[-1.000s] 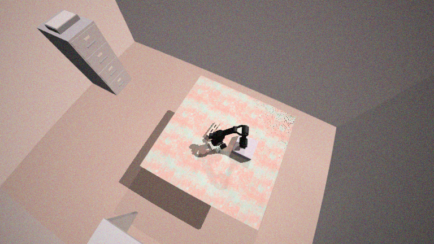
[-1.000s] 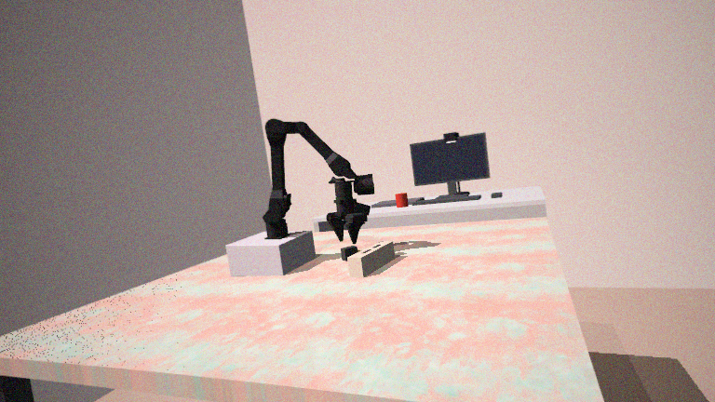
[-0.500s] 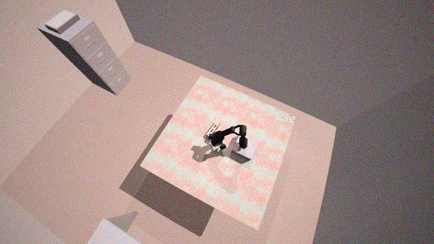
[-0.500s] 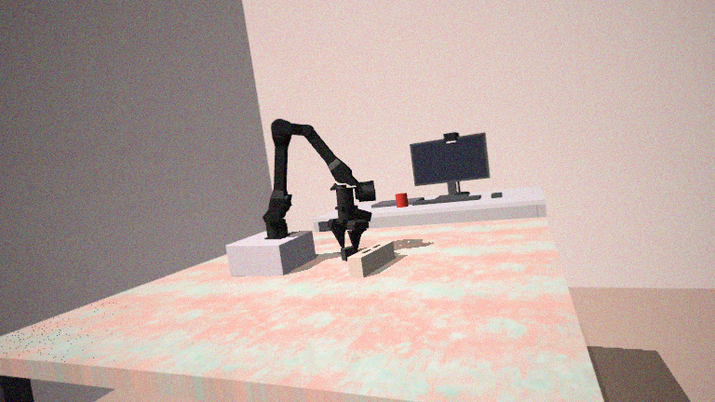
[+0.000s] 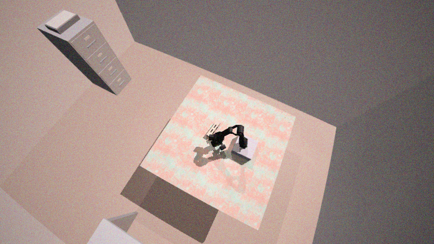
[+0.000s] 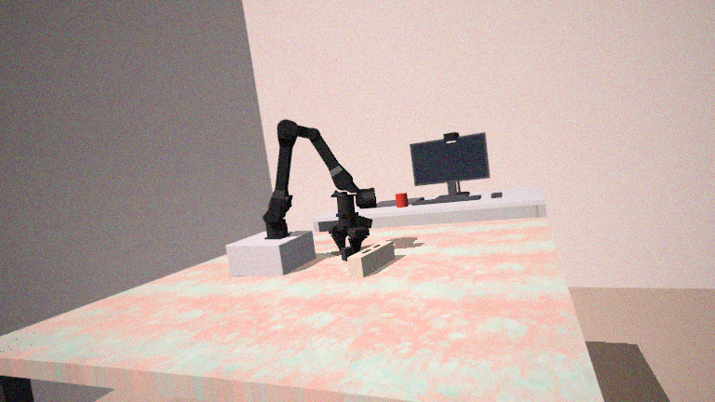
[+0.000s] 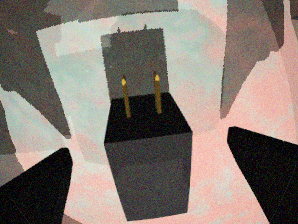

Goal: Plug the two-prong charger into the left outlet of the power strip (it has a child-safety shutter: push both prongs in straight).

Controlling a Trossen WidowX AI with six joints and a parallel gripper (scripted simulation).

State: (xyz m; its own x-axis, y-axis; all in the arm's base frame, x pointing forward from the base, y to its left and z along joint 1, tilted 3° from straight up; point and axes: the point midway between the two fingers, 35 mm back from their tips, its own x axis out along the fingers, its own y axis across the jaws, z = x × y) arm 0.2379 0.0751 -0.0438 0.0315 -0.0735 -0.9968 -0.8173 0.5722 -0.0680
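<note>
Setting: an office-type room. A grey filing cabinet (image 5: 91, 51) with four drawers stands against the wall beyond the bench's far-left corner, a flat box (image 5: 62, 20) on top of it. Past the bench's far edge, a pale desk (image 6: 450, 209) carries a dark monitor (image 6: 449, 158) topped by a small webcam (image 6: 451, 136), with a red cup (image 6: 401, 199) beside it; walls and floor are plain.

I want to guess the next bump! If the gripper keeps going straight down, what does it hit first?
Probably the dark boxy charger with two brass prongs, lying on the table between the open fingers.
</note>
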